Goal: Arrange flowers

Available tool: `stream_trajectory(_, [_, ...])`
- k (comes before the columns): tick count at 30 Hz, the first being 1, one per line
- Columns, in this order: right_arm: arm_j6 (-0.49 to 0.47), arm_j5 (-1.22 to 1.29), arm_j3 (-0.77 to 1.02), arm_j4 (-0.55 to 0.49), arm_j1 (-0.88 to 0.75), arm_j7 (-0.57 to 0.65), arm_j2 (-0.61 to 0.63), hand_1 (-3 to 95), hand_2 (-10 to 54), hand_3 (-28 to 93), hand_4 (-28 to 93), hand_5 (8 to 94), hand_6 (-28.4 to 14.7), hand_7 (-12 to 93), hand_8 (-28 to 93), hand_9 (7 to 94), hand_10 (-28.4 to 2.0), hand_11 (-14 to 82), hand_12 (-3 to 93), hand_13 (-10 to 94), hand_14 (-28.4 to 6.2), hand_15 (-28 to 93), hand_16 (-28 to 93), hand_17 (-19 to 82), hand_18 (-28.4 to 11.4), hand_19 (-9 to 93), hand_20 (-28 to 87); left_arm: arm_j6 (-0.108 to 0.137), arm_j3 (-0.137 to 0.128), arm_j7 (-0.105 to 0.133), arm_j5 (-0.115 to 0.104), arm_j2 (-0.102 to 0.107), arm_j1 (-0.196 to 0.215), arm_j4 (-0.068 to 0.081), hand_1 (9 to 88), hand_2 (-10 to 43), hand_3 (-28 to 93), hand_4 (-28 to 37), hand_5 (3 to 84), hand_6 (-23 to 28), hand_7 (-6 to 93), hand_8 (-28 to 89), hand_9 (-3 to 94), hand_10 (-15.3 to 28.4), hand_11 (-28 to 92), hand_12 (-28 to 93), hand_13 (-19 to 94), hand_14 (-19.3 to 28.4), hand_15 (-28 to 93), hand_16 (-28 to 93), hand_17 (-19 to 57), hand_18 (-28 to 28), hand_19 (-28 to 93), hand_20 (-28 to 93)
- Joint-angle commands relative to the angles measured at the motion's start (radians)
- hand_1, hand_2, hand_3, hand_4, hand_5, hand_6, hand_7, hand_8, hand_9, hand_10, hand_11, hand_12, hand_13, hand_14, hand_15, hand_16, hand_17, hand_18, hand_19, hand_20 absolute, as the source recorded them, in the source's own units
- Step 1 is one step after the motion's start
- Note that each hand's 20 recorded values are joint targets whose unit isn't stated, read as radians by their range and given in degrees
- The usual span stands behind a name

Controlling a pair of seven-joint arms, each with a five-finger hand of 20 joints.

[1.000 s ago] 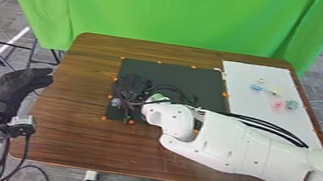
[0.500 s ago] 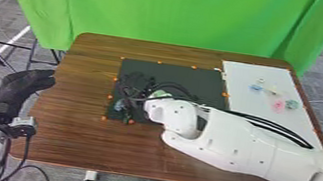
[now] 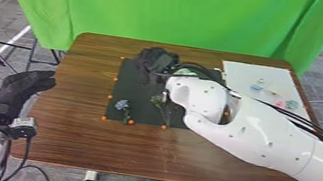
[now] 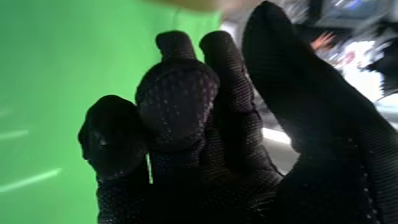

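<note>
Fingers (image 4: 178, 102) loosely extended on right hand (image 3: 156, 60); blue flower (image 3: 122, 104) well apart, on dark mat (image 3: 144, 114), nearer robot.

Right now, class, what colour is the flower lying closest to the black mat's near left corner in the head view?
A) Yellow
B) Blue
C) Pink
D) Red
B, because the blue flower lies by that corner of the black mat, its stem running toward the near edge.
</note>
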Motion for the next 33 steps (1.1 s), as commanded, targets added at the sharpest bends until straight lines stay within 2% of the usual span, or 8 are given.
stream_trajectory(1, [-0.005, 0.049, 0.241, 0.026, -0.067, 0.082, 0.279, 37.7, -9.5, 67, -15, 52.4, 0.0, 17, -6, 52.6, -13.6, 7.2, 20.2, 82, -2.5, 59, 33, 54, -12.8, 91, 49, -0.006, -0.012, -0.002, -0.001, -0.021, 0.021, -0.006, 28.4, 9.5, 62, -25.3, 46.8, 5.0, 18.5, -8, 47.8, 16.1, 22, 9, 38, 19.4, 20, -5, 7.8, 11.0, 9, 12])
stream_trajectory(4, [0.052, 0.072, 0.302, 0.035, -0.13, 0.118, 0.349, 36.0, -9.5, 66, -15, 51.2, -0.3, 16, -5, 51.7, -14.1, 7.2, 20.3, 81, -2.8, 59, 32, 54, -13.2, 91, 49, -0.009, -0.013, -0.002, 0.002, -0.027, 0.022, -0.007, 28.4, 9.4, 62, -25.3, 46.8, 5.0, 18.5, -8, 47.8, 16.1, 22, 9, 38, 19.5, 20, -5, 7.9, 11.1, 9, 12])
stream_trajectory(6, [0.029, 0.074, 0.352, 0.035, -0.18, 0.125, 0.386, 34.9, -9.5, 67, -15, 50.8, -0.3, 16, -5, 52.0, -14.3, 7.5, 20.5, 82, -2.8, 59, 32, 54, -13.4, 91, 49, -0.008, -0.016, -0.001, 0.002, -0.027, 0.026, -0.009, 28.5, 9.4, 62, -25.2, 46.8, 5.0, 18.5, -8, 47.8, 16.1, 22, 9, 38, 19.5, 20, -5, 7.9, 11.1, 9, 12])
stream_trajectory(14, [0.033, 0.087, 0.492, 0.023, -0.366, 0.154, 0.485, 34.0, -9.5, 66, -16, 51.5, -0.3, 15, -5, 53.2, -14.6, 7.7, 21.0, 82, -3.0, 59, 31, 54, -14.0, 92, 48, -0.009, -0.017, -0.004, 0.001, -0.033, 0.03, -0.014, 28.6, 9.2, 62, -25.1, 46.8, 4.9, 18.6, -8, 47.8, 16.1, 22, 9, 38, 19.5, 20, -5, 7.9, 11.1, 9, 12])
stream_trajectory(22, [0.015, 0.089, 0.569, 0.046, -0.469, 0.169, 0.505, 34.3, -9.5, 65, -15, 52.5, -0.3, 16, -5, 53.1, -14.9, 7.5, 21.0, 82, -3.1, 59, 31, 54, -14.1, 93, 48, -0.019, -0.013, -0.01, 0.005, -0.037, 0.028, -0.016, 28.7, 9.2, 62, -25.1, 46.8, 5.0, 18.5, -8, 47.9, 16.1, 22, 10, 38, 19.4, 20, -5, 7.9, 11.1, 9, 12])
stream_trajectory(25, [0.005, 0.086, 0.574, 0.055, -0.487, 0.173, 0.511, 34.3, -9.5, 65, -15, 52.7, -0.4, 16, -5, 53.0, -14.9, 7.5, 21.0, 82, -3.1, 59, 31, 53, -14.2, 93, 47, -0.027, -0.011, -0.014, 0.008, -0.033, 0.021, -0.011, 28.7, 9.3, 61, -25.2, 46.8, 5.0, 18.5, -8, 47.9, 16.1, 22, 9, 38, 19.4, 20, -6, 7.9, 11.1, 9, 12])
stream_trajectory(29, [-0.009, 0.086, 0.599, 0.058, -0.527, 0.182, 0.517, 34.4, -9.5, 65, -15, 52.9, -0.3, 16, -5, 53.0, -14.8, 7.5, 20.9, 82, -3.1, 59, 31, 53, -14.4, 93, 47, -0.029, -0.012, -0.019, 0.011, -0.033, 0.021, -0.012, 28.7, 9.3, 61, -25.1, 46.9, 5.0, 18.4, -8, 47.7, 16.1, 22, 9, 38, 19.5, 20, -6, 7.9, 11.1, 9, 12])
stream_trajectory(33, [-0.018, 0.089, 0.624, 0.061, -0.566, 0.188, 0.523, 34.5, -9.5, 65, -14, 53.1, -0.4, 16, -5, 53.2, -14.8, 7.6, 20.9, 82, -3.0, 59, 31, 53, -14.3, 93, 47, -0.045, -0.016, -0.027, 0.012, -0.036, 0.023, -0.012, 28.6, 9.4, 61, -25.1, 46.8, 5.0, 18.5, -8, 47.7, 16.2, 22, 9, 38, 19.5, 20, -5, 8.3, 11.4, 10, 12])
